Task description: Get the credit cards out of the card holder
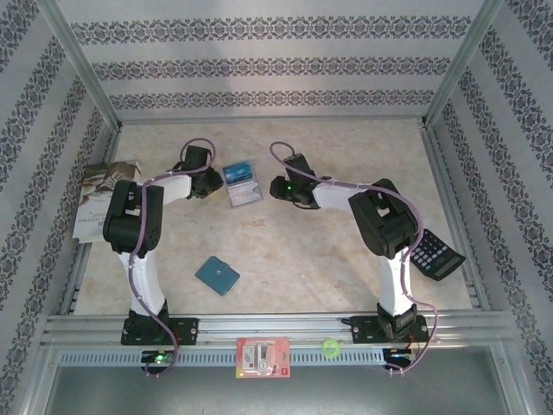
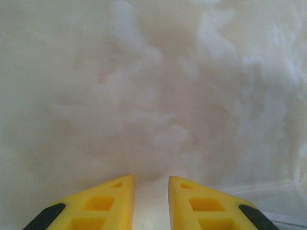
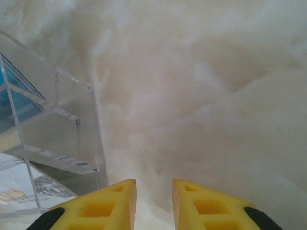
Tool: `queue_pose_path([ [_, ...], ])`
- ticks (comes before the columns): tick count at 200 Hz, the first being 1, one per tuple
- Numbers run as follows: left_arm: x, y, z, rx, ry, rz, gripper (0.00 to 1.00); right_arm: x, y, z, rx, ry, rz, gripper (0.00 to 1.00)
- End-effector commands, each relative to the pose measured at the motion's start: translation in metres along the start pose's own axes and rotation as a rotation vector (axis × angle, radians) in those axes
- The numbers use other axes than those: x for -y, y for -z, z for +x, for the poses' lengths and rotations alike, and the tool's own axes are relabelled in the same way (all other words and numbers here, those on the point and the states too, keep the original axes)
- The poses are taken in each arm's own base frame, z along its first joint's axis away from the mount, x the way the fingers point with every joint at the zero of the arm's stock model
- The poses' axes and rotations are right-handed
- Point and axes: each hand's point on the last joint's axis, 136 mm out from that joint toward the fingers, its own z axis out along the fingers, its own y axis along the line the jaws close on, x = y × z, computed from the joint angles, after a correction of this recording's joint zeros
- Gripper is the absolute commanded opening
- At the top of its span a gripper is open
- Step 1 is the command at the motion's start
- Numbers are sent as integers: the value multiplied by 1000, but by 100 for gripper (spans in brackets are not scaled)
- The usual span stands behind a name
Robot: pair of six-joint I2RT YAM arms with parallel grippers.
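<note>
Honestly, my left gripper and right gripper flank the clear card holder, both barely parted and empty. The blue credit card sits inside. I could easily tip the holder while pinching.

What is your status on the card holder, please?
Left gripper and right gripper narrowly open, empty. Card holder between them, blue card inside. Nothing in the way.

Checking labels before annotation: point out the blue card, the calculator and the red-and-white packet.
blue card [image 1: 237, 170]: top view, middle of its blue face.
calculator [image 1: 436, 253]: top view, on its keypad.
red-and-white packet [image 1: 263, 358]: top view, on the grey picture at its middle.
</note>
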Motion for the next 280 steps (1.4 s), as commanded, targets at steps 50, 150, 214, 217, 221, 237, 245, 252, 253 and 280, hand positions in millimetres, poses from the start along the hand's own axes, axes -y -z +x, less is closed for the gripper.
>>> queue_pose_path([
  [50, 65, -9, 47, -92, -134, 119, 27, 23, 51, 1, 104, 7, 77, 27],
  [150, 100, -13, 54, -105, -193, 119, 31, 72, 94, 0, 165, -59, 170, 27],
  [214, 90, 4, 36, -59, -188, 113, 46, 67, 65, -26, 96, 4, 111, 27],
  [217, 91, 3, 36, -61, -187, 117, 46, 67, 63, -28, 94, 7, 110, 27],
  [221, 92, 2, 37, -65, -188, 120, 46, 65, 62, -30, 92, 13, 108, 27],
  [237, 96, -3, 42, -77, -214, 107, 46, 66, 56, -33, 75, 18, 110, 26],
  [245, 98, -6, 45, -84, -227, 100, 46, 66, 52, -33, 65, 20, 107, 26],
  [252, 99, -7, 48, -89, -237, 96, 46, 66, 49, -35, 60, 18, 106, 25],
  [253, 98, -8, 48, -91, -238, 94, 46, 66, 49, -34, 59, 18, 107, 26],
  [280, 95, -13, 58, -114, -253, 73, 44, 64, 38, -33, 27, 16, 96, 25],
])
